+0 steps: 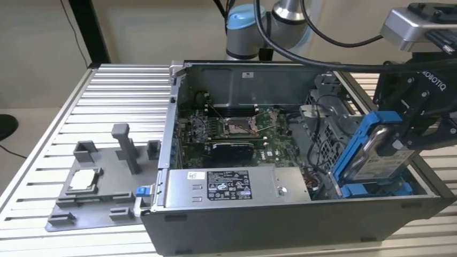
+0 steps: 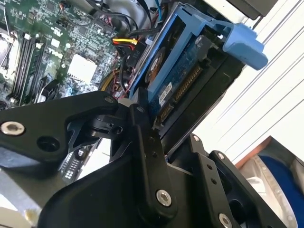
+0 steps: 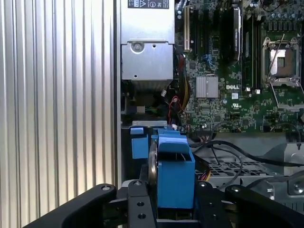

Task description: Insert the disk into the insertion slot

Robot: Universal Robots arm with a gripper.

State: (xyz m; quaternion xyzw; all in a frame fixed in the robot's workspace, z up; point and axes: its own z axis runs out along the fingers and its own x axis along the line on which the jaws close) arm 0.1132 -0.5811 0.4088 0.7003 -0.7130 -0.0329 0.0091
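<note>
Flat rectangular silver disk [image 1: 384,160] in bright blue plastic carrier was held clamped, tilted, by black pincer [image 1: 400,142]. Lower end was poised at dark grey metal insertion slot [image 1: 371,190] with blue tabs, directly below pincer, inside open grey computer case [image 1: 286,225].

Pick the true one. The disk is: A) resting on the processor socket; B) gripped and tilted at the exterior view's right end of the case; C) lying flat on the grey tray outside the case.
B: the gripper is clamped on the disk, which leans tilted over that end of the case.
</note>
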